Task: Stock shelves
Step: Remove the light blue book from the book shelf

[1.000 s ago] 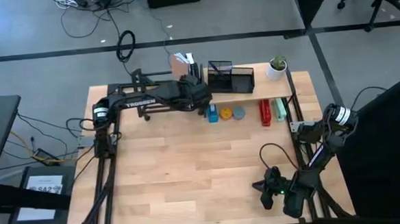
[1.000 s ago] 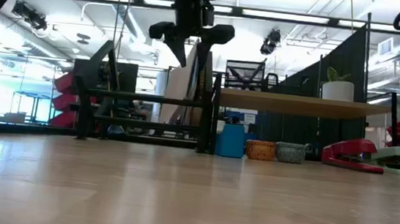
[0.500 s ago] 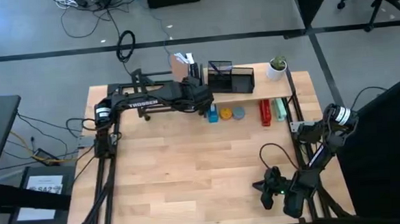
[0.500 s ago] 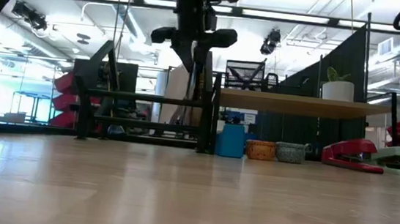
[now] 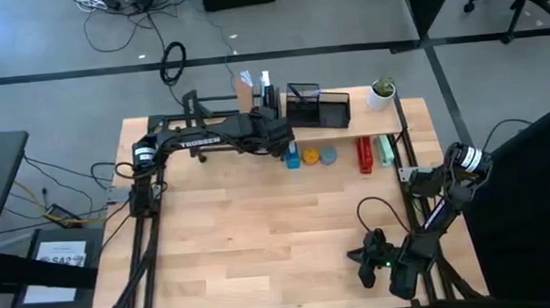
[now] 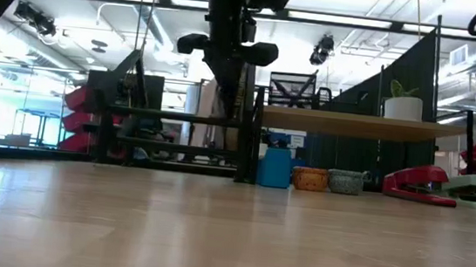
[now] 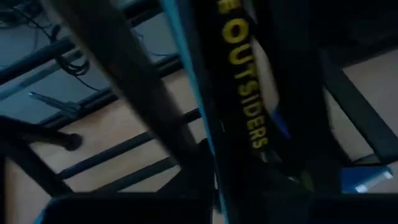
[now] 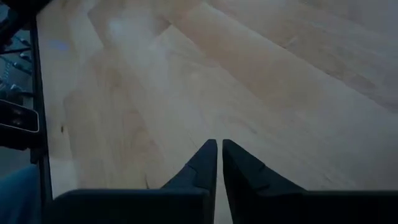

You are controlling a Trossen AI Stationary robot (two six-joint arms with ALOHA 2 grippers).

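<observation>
Left tool (image 5: pixel 276 137): over the black rack (image 5: pixel 193 121) at the surface's far edge; finger state cannot be determined.
Right tool (image 8: pixel 217 163): closed, empty, low over the surface (image 5: pixel 260 230) near its right front corner.
Wooden shelf (image 5: pixel 368 121): far right edge, beside the rack.

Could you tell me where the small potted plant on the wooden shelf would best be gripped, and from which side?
Probably around the white pot, on its plain round wall below the rim, coming in level from the open front of the table. The leaves stick up over it, so a top-down grasp would likely crush them.
</observation>
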